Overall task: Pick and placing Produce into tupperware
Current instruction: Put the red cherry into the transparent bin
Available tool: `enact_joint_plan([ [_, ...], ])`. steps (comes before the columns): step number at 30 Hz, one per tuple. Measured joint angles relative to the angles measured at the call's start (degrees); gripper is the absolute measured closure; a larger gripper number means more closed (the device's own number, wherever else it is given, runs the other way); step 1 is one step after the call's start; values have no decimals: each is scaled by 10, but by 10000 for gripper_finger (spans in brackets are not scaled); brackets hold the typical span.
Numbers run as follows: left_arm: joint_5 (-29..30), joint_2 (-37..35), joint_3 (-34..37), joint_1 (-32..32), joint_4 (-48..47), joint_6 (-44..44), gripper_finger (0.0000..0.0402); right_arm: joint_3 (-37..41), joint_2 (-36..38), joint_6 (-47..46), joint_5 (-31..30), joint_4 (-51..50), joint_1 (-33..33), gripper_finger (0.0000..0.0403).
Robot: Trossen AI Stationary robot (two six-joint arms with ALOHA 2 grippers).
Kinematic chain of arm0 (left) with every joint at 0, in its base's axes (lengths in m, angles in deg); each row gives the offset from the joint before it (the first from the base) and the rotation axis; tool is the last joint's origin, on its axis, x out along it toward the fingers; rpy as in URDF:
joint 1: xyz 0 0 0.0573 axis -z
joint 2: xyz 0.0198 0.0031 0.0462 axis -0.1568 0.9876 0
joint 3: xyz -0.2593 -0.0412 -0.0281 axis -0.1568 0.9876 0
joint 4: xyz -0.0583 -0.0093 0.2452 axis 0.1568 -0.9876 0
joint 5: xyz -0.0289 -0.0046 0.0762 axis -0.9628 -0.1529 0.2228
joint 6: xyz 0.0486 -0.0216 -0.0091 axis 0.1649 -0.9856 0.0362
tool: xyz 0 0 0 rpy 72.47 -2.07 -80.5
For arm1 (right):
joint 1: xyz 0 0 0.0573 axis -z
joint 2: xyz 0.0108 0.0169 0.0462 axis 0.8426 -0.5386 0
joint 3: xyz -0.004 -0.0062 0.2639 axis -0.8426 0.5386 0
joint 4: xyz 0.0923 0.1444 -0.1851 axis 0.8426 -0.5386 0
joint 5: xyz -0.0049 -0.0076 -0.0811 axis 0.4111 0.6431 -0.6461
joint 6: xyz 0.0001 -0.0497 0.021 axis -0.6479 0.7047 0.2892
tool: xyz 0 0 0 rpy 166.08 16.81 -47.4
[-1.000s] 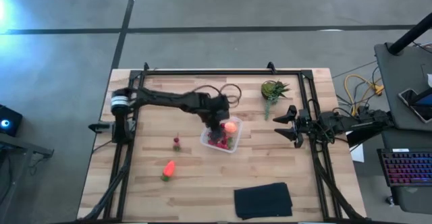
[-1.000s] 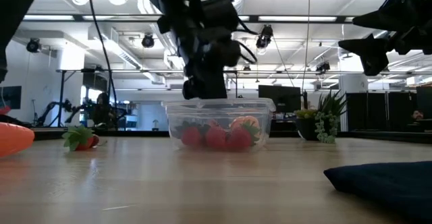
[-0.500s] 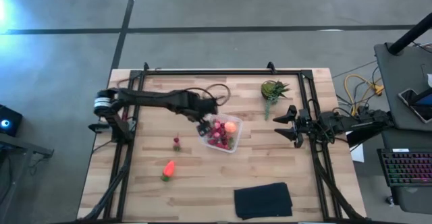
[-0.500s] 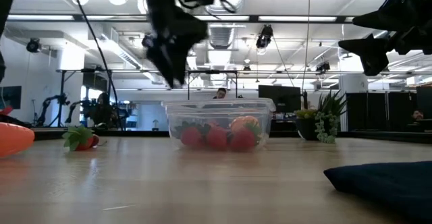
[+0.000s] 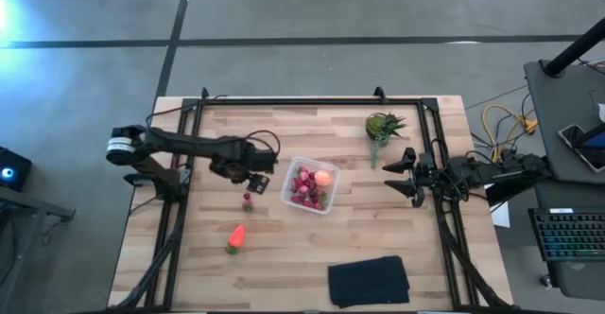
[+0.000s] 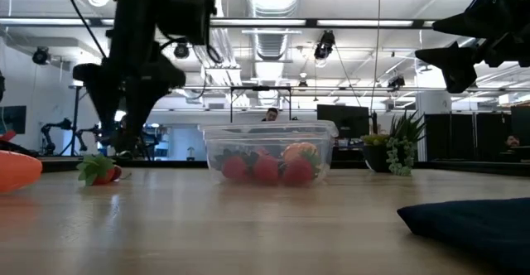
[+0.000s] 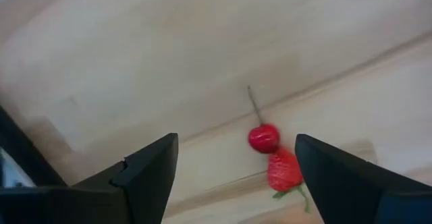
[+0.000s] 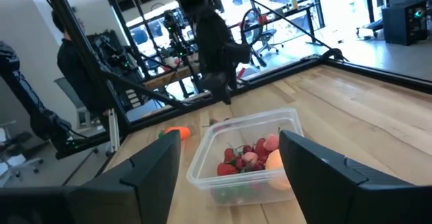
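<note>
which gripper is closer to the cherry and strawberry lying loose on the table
Left. The left gripper hangs open just above the loose cherry and strawberry, beside the tupperware. The right gripper waits open, far beyond the tupperware, near the table's right side.

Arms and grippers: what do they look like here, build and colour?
Both arms are dark, slim and jointed. The left arm has a pale band near its base and black cable looping beside its left gripper. The right gripper shows two dark, flat, tapering fingers, matching the left's.
</note>
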Motion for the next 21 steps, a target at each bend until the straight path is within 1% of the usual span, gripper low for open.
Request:
enact_joint_plan([
  [2,-6,-4,24,5,20,-27,119,0,0,0,0,0,0,158],
  [6,-38,-11,64,17,89,-57,119,0,0,0,0,0,0,156],
  [10,-45,-8,93,29,150,-79,119,0,0,0,0,0,0,160],
  [17,-46,5,123,32,155,-84,121,0,0,0,0,0,0,157],
  [21,-46,5,131,32,172,-84,146,0,0,0,0,0,0,157],
])
